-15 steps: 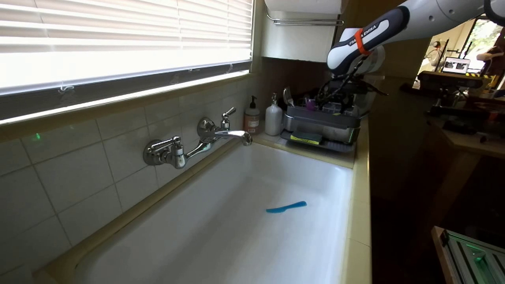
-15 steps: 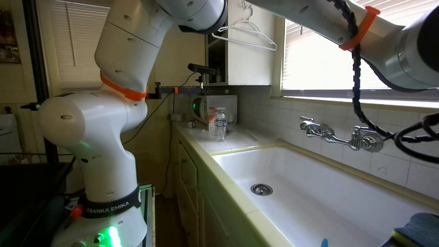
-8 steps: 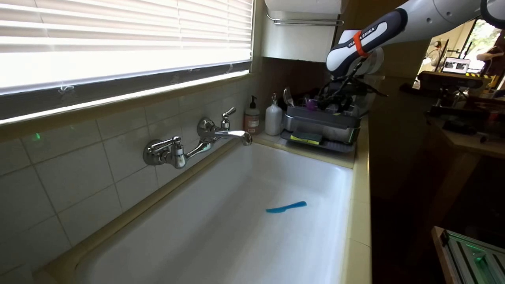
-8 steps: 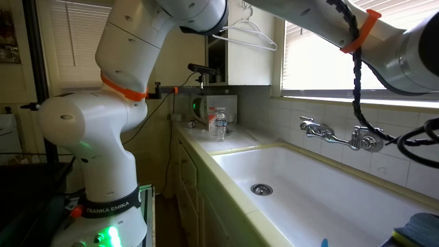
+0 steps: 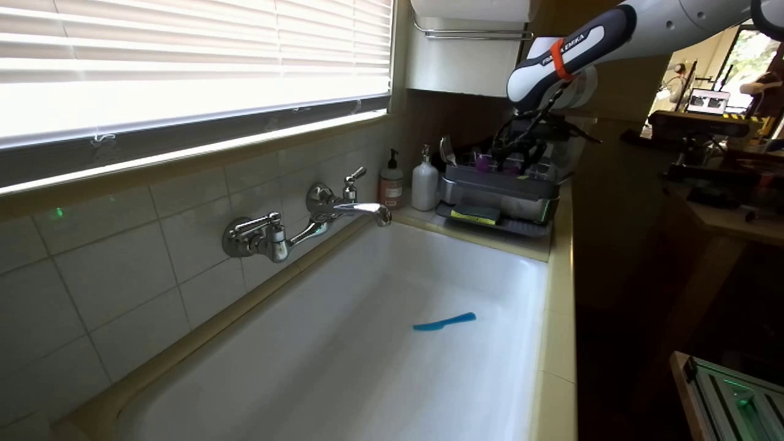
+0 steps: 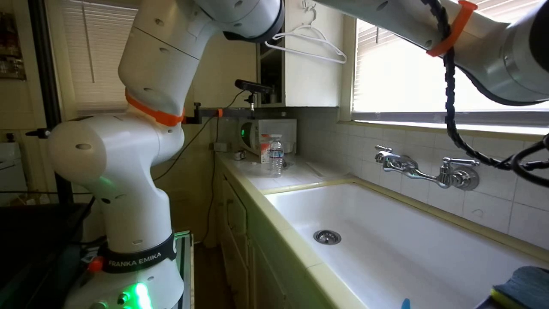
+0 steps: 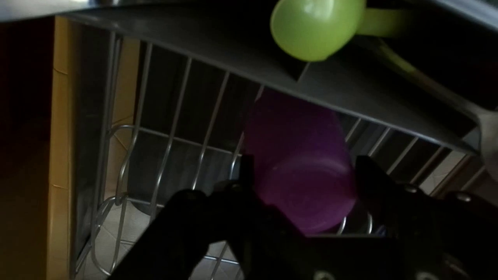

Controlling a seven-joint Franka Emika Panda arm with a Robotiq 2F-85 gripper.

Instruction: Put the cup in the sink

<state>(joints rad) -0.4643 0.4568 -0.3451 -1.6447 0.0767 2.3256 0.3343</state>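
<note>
My gripper straddles the purple cup in the dish rack beside the sink, though whether the jaws clench it I can't make out in the gloom. Probably light, stiff and slick, it should suit a gentle pinch across its base.

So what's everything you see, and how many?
sink: 1, white, in both exterior views
faucet: 1, silver, above the sink
knife: 1, blue, in the sink
drain: 1, silver, in the sink
dish rack: 1, grey, beside the sink
cup: at least 1, purple, at the rack
scoop: 1, green, near the cup
sponge: 1, yellow and grey, at the rack
pump bottles: 2, one white, one red-labelled, beside the rack
water bottle: 1, clear, on the counter
microwave: 1, white, behind the water bottle
arm: 1, white, over the rack
jaws: 1 pair, black, either side of the cup; touching unclear
</note>
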